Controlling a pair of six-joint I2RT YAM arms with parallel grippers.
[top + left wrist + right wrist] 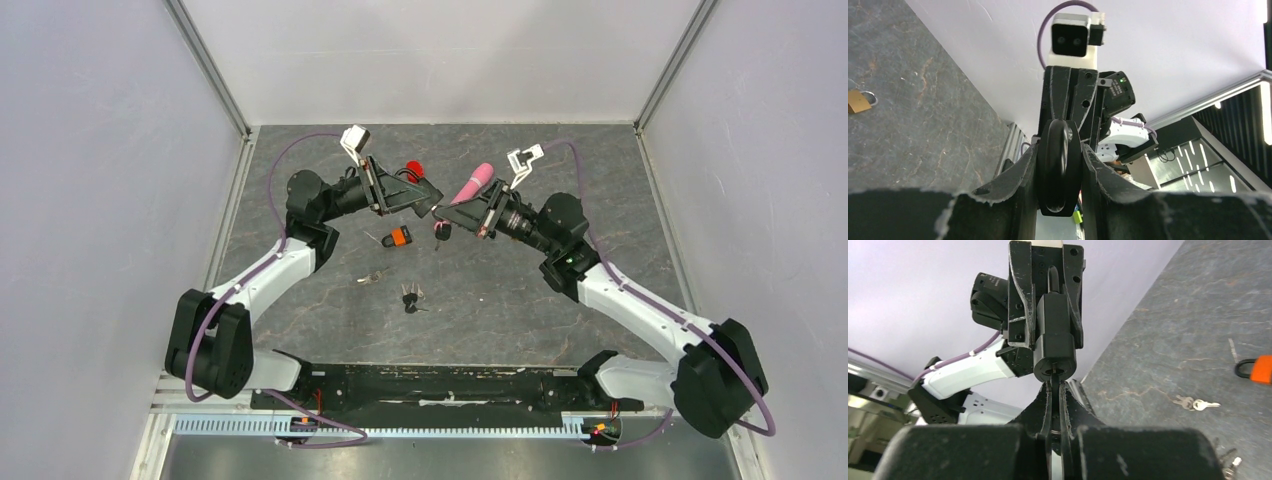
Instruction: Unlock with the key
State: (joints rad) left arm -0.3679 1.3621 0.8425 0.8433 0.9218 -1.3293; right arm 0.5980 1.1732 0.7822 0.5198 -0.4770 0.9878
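Blk padlock (1054, 337) up in mid-air, small key (1053, 386) pushed into its keyhole end.

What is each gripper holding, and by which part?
Left gripper holds the black padlock by its body; right gripper pinches the key by its head, tip at the keyhole.

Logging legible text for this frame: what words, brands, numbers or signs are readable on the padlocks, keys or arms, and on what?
No text is readable in any view.
black padlock: no marking shows on the faces in view.
orange padlock: too small to read any stamp.
brass padlock: too small and blurred.
loose keys: too small.
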